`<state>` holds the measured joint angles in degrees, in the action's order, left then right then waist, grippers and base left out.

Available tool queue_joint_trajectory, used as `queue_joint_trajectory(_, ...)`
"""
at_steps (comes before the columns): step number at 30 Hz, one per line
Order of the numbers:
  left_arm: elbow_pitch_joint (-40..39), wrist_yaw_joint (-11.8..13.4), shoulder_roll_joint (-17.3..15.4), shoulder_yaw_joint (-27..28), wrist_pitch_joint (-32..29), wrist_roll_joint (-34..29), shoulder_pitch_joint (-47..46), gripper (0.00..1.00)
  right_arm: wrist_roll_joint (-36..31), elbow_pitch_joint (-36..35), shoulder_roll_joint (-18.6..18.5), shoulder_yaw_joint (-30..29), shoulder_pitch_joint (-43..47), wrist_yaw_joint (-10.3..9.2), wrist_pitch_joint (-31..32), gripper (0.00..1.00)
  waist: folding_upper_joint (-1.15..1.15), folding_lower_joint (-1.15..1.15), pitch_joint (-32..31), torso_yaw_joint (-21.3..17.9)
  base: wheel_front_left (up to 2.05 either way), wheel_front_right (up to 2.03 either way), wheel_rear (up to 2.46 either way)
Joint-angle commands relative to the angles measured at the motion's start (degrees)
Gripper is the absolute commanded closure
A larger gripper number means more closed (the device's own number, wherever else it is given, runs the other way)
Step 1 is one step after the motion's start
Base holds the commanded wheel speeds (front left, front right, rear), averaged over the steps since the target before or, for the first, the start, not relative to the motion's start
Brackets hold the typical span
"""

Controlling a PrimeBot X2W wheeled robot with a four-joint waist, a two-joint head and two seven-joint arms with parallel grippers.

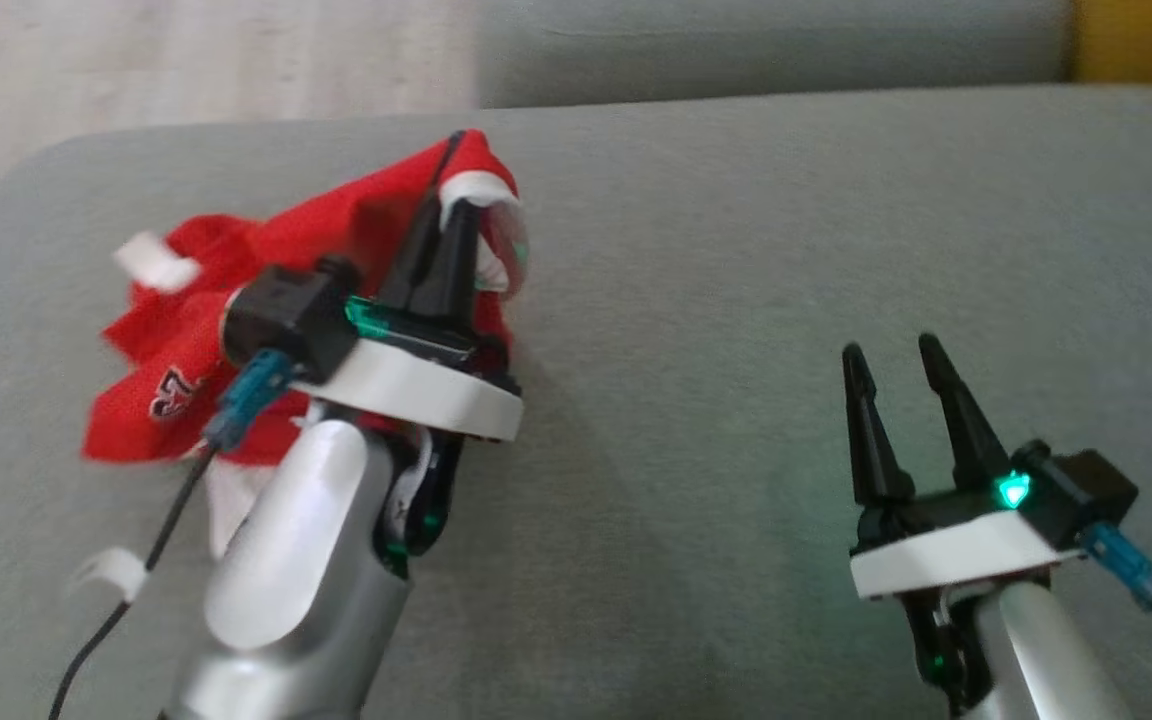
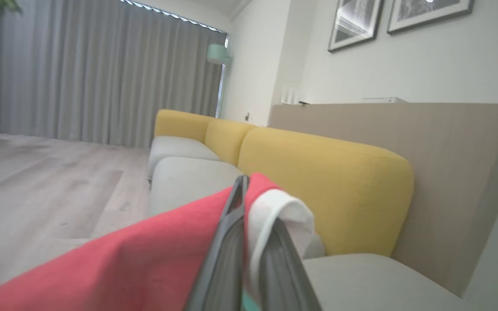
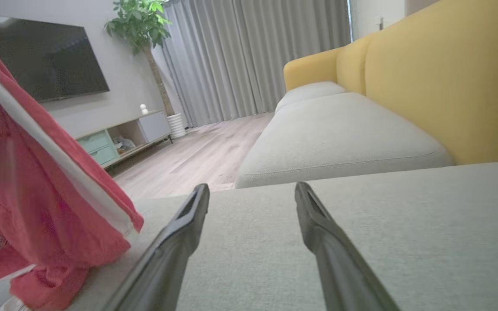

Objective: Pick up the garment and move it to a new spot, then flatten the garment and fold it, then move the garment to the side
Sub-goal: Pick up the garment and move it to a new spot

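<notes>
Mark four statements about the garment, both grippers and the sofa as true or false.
1. The left gripper is shut on the red fabric garment with white trim. True.
2. The right gripper grips a corner of the garment too. False: it is open and empty, apart from the garment, over the grey fabric sofa cushion.
3. The garment lies flat and folded on the cushion. False: it hangs bunched from the left gripper.
4. The sofa has a yellow padded backrest. True.
</notes>
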<state>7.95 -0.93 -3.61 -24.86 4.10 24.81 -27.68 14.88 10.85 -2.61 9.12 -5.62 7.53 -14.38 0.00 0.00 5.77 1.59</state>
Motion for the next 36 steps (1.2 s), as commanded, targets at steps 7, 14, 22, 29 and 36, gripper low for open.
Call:
queue_joint_trajectory(7, 2.00, 3.00, 0.57, -0.70, -0.02, 1.11, -11.80, 1.00, 3.00, -5.06, -0.27, 3.60, -4.77, -0.04, -0.62, 0.00, 0.00, 0.00, 7.47, -13.45, 0.00, 0.00, 0.00)
queue_joint_trajectory(14, 7.58, 7.86, 0.71, -5.48, 5.79, 7.08, -21.14, 1.00, 4.65, -6.52, -0.27, 4.94, -5.52, -0.04, -0.62, 0.00, 0.00, 0.00, 9.65, -17.91, 0.00, 0.00, 0.00)
queue_joint_trajectory(22, 16.11, 10.18, 0.72, -18.60, 8.05, 16.06, -27.22, 0.00, 4.99, -6.93, -0.27, 4.71, -5.49, -0.04, -0.62, 0.00, 0.00, 0.00, 10.69, -17.78, 0.00, 0.00, 0.00)
queue_joint_trajectory(29, 20.42, 8.80, 0.72, -25.69, 9.18, 19.99, -27.79, 0.00, 4.06, -6.38, -0.27, 3.50, -5.64, -0.04, -0.62, 0.00, 0.00, 0.00, 10.28, -13.95, 0.00, 0.00, 0.00)
queue_joint_trajectory(36, 23.34, 6.10, 0.73, -30.31, 8.42, 21.59, -28.28, 0.00, 3.13, -5.21, -0.27, 2.34, -5.20, -0.04, -0.62, 0.00, 0.00, 0.00, 7.50, -9.92, 0.00, 0.00, 0.00)
